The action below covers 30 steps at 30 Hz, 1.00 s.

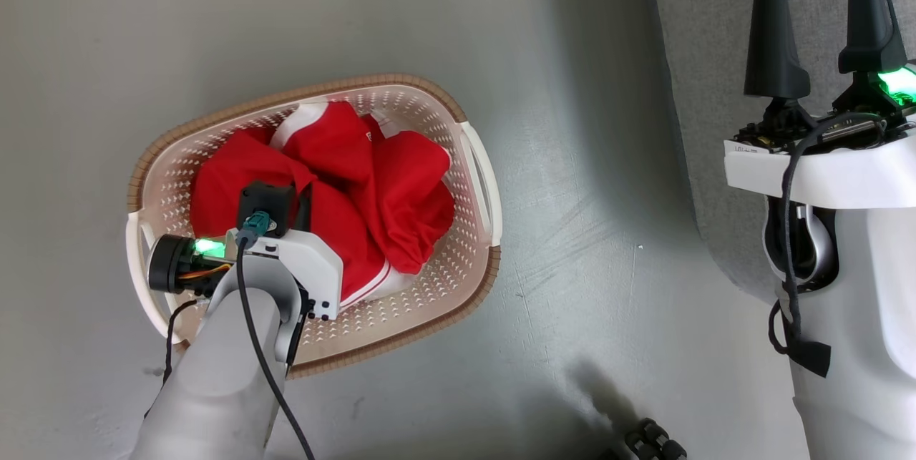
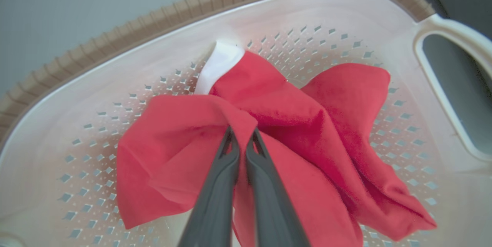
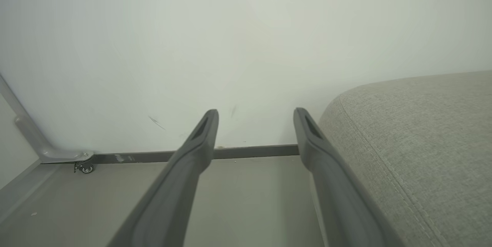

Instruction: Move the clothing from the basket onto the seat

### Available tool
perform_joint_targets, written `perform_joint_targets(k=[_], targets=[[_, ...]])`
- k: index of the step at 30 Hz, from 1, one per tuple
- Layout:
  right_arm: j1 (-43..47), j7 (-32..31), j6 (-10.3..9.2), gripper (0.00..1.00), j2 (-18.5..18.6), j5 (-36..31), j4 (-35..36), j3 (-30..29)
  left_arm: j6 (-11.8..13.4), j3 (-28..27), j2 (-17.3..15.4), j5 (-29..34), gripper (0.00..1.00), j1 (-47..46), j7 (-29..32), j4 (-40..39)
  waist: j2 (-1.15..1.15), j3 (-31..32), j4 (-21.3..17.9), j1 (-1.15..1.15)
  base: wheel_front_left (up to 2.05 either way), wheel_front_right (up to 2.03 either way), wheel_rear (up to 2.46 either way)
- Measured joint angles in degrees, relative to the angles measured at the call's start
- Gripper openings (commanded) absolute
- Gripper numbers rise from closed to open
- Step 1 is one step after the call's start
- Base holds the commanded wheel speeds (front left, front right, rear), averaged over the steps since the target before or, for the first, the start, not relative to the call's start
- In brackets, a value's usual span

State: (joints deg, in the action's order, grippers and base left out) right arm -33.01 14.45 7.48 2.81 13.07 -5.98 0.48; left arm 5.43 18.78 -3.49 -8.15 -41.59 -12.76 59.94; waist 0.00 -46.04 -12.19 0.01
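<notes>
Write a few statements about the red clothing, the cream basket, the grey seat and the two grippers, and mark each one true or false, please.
1. The left gripper is shut on a fold of the bright red soft clothing inside the oval cream-white plastic basket. True.
2. The right gripper holds a red garment. False: its jaws stand open and empty, beside the large grey fabric seat.
3. The basket stands on the seat. False: it stands on the grey floor, with the seat to its right in the head view.
4. The clothing has white trim. True.
</notes>
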Motion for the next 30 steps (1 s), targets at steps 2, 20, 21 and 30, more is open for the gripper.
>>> perform_joint_targets(k=[2,20,21,30], targets=[[-0.01,0.00,0.00,1.00,0.00,-0.54,-0.20,0.00,-0.47,-0.03,-0.05,-0.09,0.00,0.00,-0.52,-0.69,0.00,0.43,0.27,0.00,0.00,0.00,0.00],[0.60,0.09,0.00,1.00,1.03,-2.61,-3.43,2.20,-1.49,-2.37,-0.44,-1.81,0.00,2.85,-1.37,-14.54,0.00,6.54,4.02,0.00,0.00,0.00,0.00],[0.80,0.09,0.00,1.00,1.18,-2.63,-3.54,2.21,-1.48,-2.66,-0.37,-1.86,0.00,3.05,-1.37,-15.92,0.00,6.99,4.28,0.00,0.00,0.00,0.00],[2.75,0.09,0.00,1.00,2.54,-2.81,-5.28,3.24,-1.40,-4.83,-0.87,-2.33,0.00,7.80,-1.38,-26.66,0.00,11.46,6.68,0.00,0.00,0.00,0.00]])
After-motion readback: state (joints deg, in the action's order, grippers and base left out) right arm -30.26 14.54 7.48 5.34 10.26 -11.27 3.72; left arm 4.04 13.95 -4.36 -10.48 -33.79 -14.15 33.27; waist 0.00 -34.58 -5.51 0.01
